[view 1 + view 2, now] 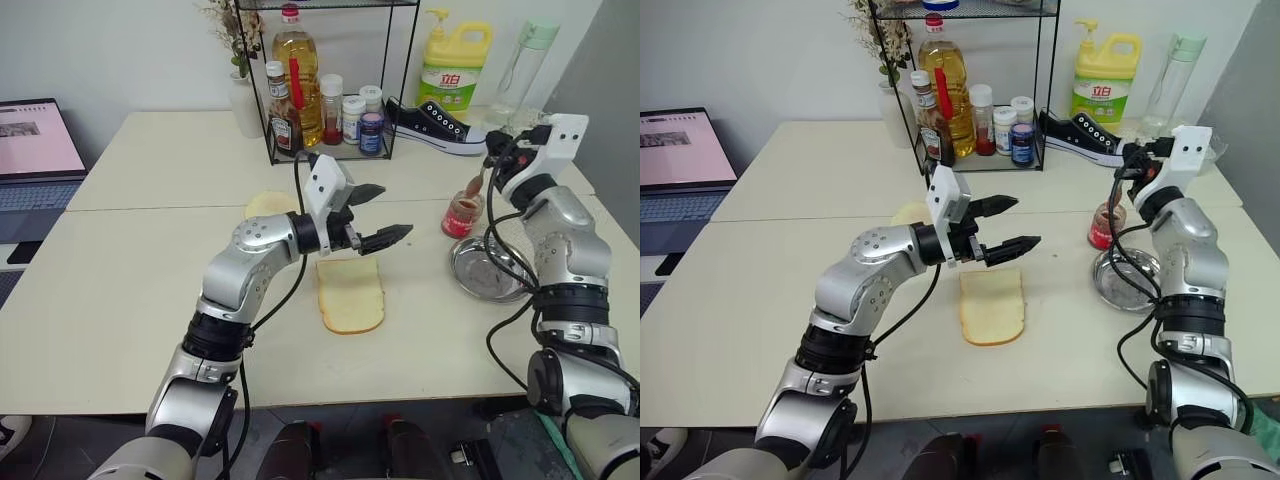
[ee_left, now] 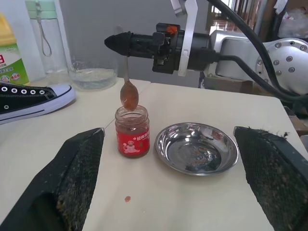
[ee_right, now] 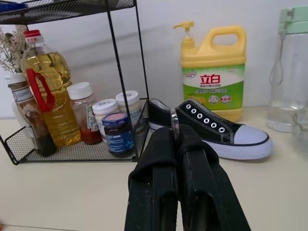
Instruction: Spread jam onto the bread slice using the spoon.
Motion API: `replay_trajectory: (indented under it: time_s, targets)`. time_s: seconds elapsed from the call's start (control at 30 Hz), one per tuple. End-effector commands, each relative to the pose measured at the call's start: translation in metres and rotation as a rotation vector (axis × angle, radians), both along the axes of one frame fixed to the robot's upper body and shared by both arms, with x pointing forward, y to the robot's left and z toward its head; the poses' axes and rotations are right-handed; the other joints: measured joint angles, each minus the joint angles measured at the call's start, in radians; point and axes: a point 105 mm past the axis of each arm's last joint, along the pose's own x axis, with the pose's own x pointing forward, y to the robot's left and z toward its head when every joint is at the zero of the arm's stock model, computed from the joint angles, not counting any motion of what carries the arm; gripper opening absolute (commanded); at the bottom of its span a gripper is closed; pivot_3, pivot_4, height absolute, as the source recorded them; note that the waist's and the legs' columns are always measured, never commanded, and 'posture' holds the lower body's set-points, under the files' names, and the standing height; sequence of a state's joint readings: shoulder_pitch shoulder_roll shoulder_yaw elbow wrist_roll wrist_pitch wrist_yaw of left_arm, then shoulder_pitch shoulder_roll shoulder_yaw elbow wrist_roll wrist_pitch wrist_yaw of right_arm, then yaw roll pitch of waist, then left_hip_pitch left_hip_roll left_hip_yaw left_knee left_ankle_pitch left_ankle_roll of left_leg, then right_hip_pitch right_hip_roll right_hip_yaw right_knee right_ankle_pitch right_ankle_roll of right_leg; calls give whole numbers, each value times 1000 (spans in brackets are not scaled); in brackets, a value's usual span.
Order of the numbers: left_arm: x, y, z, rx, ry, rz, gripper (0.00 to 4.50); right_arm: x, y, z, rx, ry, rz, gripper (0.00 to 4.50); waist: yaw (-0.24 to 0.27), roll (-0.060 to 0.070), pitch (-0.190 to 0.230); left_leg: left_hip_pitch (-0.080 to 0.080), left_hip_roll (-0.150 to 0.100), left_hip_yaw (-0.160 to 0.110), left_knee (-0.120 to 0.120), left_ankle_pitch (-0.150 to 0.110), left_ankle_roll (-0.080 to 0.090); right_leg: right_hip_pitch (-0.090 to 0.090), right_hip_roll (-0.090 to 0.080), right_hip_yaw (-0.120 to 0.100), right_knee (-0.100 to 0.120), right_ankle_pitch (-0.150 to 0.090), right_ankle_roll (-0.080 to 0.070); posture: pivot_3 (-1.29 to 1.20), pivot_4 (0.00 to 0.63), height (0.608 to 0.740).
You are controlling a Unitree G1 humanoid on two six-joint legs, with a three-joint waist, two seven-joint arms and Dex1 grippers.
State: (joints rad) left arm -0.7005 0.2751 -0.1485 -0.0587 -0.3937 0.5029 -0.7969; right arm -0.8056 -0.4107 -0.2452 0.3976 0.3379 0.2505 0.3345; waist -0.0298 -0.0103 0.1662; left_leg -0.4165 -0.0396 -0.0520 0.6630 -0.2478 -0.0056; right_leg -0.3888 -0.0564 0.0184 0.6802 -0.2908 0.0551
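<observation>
- Reddish jam (image 2: 129,97) coats the bowl of the one spoon (image 2: 128,86), which I see hanging bowl-down just above the single open jam jar (image 2: 132,132).
- My right gripper (image 2: 115,41) has its two fingers pressed together on the spoon's handle; in the right wrist view the thin metal edge shows between the closed fingers (image 3: 159,159).
- One small red drop (image 2: 127,198) lies on the table (image 1: 130,290) in front of the jar.
- One round steel dish (image 2: 197,148) sits just beside the jar.
- One pale bread slice (image 1: 351,294) lies flat on the table, well apart from the jar; a second, smaller slice (image 1: 270,204) lies beyond my left arm.
- My left gripper (image 1: 383,215) hovers above the bread slice's far end, its two fingers spread wide and holding nothing.
- Behind: one wire rack (image 1: 330,80) of bottles, one yellow detergent jug (image 1: 455,65), one black shoe (image 1: 433,125), one clear bottle (image 1: 525,65), one laptop (image 1: 35,155).
</observation>
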Motion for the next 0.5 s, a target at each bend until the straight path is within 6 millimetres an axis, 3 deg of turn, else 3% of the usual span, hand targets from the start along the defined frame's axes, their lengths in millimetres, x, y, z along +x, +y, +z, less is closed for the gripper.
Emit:
replay_trajectory:
  time_s: [0.03, 0.5]
  targets:
    - [-6, 2, 15, -24, -52, -7, 4500, -1, 0, 11, -32, -63, -9, 34, 0, 0, 0, 0, 0, 0, 0, 0, 0, 0, 0, 0, 0, 0, 0, 0, 150, 740]
    - [-8, 3, 16, -15, -52, -8, 4500, -4, 0, -1, -184, -93, -42, 34, 0, 0, 0, 0, 0, 0, 0, 0, 0, 0, 0, 0, 0, 0, 0, 0, 150, 740]
